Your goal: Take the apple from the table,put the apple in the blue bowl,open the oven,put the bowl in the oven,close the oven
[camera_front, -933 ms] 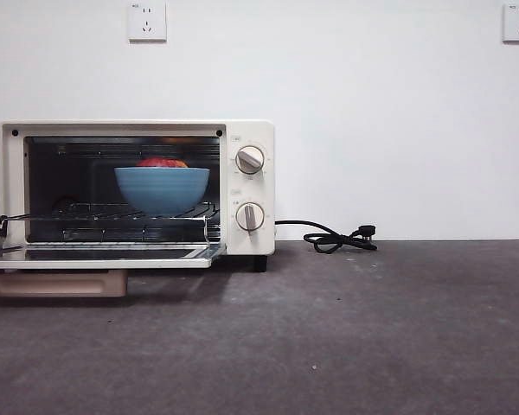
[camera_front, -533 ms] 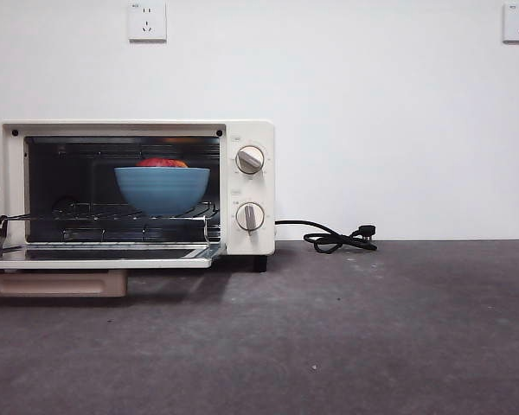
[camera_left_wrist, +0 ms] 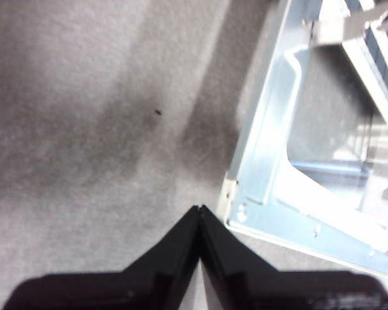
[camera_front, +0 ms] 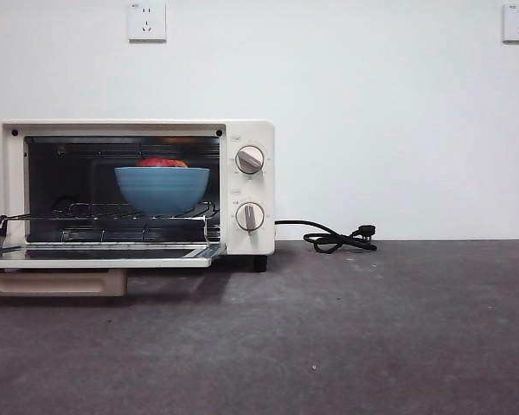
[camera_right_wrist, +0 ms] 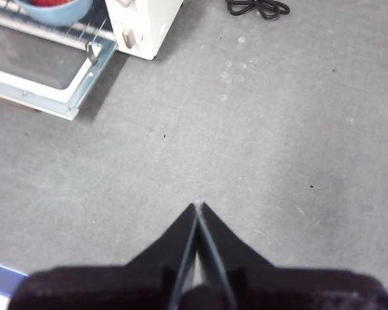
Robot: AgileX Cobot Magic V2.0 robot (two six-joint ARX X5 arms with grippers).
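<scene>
The cream-white oven (camera_front: 246,130) stands at the left with its door (camera_front: 104,256) folded down flat. On its wire rack sits the blue bowl (camera_front: 162,188), and the red apple (camera_front: 162,162) shows just over the bowl's rim. The right wrist view catches the bowl (camera_right_wrist: 58,13) with the apple (camera_right_wrist: 48,2) in it at the frame's edge. My left gripper (camera_left_wrist: 199,208) is shut and empty, hovering over the table (camera_front: 372,328) beside a corner of the open door (camera_left_wrist: 271,161). My right gripper (camera_right_wrist: 197,205) is shut and empty above bare table, well away from the oven (camera_right_wrist: 149,26).
A black power cord (camera_front: 333,238) with its plug lies on the table to the right of the oven, by the white wall. Two wall sockets (camera_front: 147,21) sit high on the wall.
</scene>
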